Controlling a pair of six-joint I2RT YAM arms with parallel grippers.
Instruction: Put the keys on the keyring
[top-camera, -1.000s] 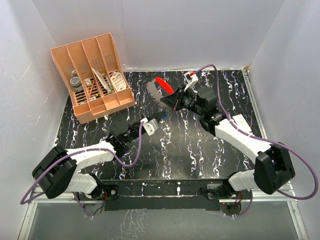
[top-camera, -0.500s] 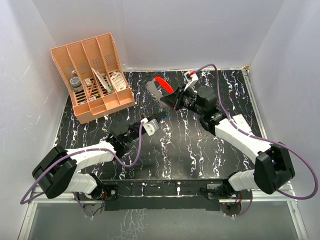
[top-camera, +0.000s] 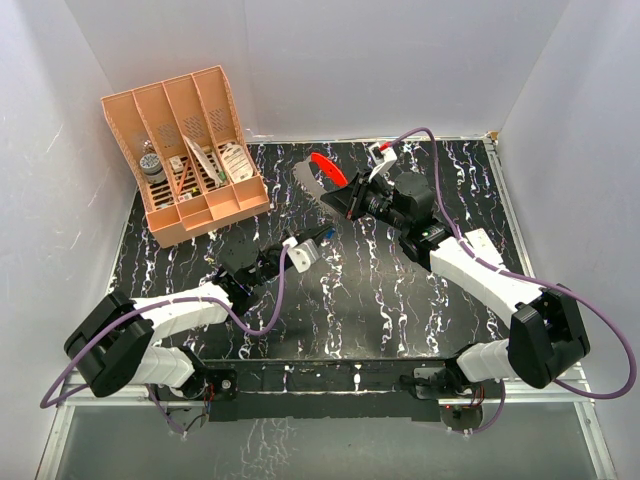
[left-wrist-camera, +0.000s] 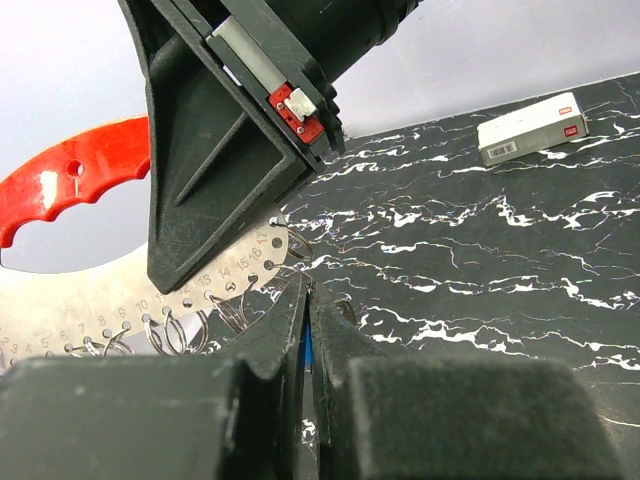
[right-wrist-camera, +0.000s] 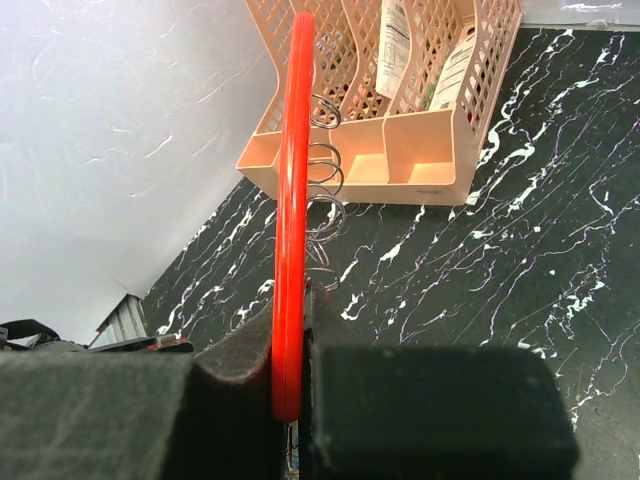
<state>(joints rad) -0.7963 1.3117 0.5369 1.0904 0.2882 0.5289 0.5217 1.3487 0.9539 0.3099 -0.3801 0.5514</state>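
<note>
The threading step is in hand. The right jaws are clenched on the keyring (right-wrist-camera: 293, 200), holding it up off the surface (top-camera: 380, 300) near the back middle, with its pale side turned toward the left arm. The left jaws are shut on the key (left-wrist-camera: 305, 352), of which only a blue sliver shows between them. Their tips sit just beside the ring's pale edge, where small wire loops (left-wrist-camera: 170, 330) hang. I cannot tell whether anything touches. Next, I judge, the key must be lined up with an opening on the ring and eased on, which calls for fine alignment and a slow, small push.
</note>
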